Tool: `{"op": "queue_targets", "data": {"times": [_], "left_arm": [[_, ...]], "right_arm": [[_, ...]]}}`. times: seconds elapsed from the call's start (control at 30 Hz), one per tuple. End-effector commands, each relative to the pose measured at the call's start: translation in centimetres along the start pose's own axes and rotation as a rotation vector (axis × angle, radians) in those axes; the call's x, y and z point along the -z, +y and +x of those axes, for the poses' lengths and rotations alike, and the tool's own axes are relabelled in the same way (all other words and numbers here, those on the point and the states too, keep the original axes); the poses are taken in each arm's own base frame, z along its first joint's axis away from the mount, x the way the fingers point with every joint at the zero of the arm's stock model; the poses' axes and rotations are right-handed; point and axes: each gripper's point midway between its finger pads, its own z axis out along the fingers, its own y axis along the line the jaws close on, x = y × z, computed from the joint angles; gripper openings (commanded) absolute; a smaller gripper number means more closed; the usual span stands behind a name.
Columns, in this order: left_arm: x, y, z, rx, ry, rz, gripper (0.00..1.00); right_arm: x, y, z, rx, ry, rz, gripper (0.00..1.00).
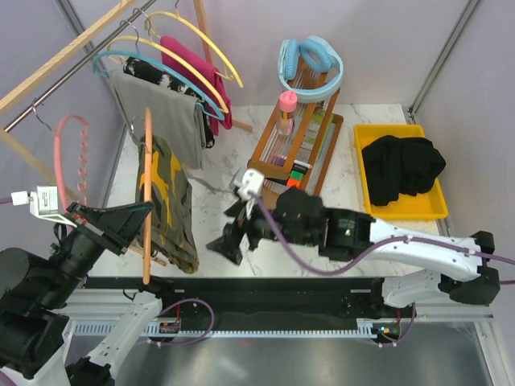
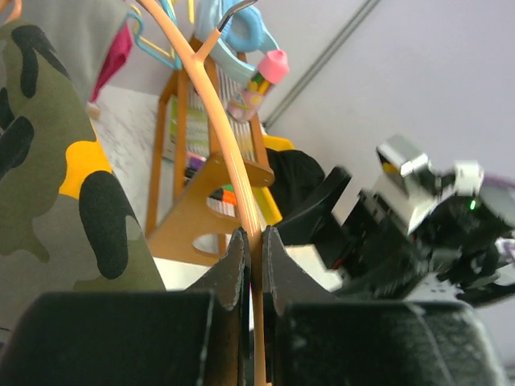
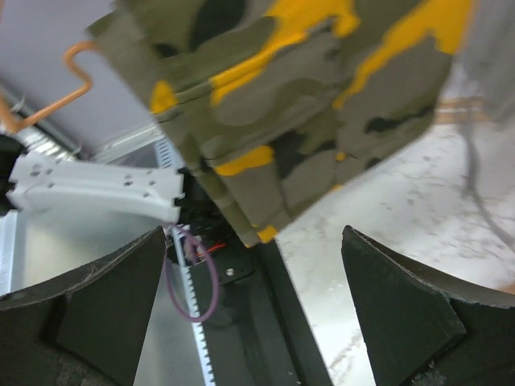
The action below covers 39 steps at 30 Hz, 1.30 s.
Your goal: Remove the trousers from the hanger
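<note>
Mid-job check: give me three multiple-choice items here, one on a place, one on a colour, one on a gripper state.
1. The plain black cloth garment lies: A in the yellow plastic tray; B on the table top; C on the wooden rail.
2. The thin curved hanger clamped by the left gripper is: A blue; B orange; C pink.
3. The right gripper, facing the olive camouflage cloth trousers, is: A open, empty; B shut on the trousers; C shut on a hanger.
Answers: 1 A, it is heaped inside the tray. 2 B, an orange rod runs between the shut fingers. 3 A, its fingers stand wide apart, touching nothing.
</note>
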Motion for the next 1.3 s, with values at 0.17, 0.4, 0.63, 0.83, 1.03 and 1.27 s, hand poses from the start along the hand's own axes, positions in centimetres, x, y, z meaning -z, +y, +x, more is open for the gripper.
{"op": "queue_targets", "data": {"times": [0.17,0.4,0.63,0.83,1.03,1.27], "left_arm": [[1.4,-4.9,-3.0,0.136,-0.102,0.202,0.02],[1.9,-5.1,-2.7,0.191,-0.098,0.217,0.02],[2.6,-5.9,-3.1,0.192,-0.107,0.247,0.02],[2.6,-6.5,-3.2,0.189,-0.091,0.268,0.02],[2.3,-6.5,-3.3,0.183,-0.092,0.27,0.02],[2.1,-6.2,-3.6,0.205,-0.108,0.253,0.02]], "right_arm": [[-4.2,7.5,2.1,0.229,-0.125,0.053,0.98],[-6.0,6.5,1.2,0.233,-0.187,0.176,0.98],[-7.0,4.9,-0.2,0.278,-0.192,0.253,0.96],[-7.7,5.2,-0.6,0.192,-0.199,0.065,0.53],[-7.8,6.8,0.3,0.176,-0.17,-0.015,0.84],[-6.6,8.4,-0.9,0.153,-0.211,-0.079,0.83]]}}
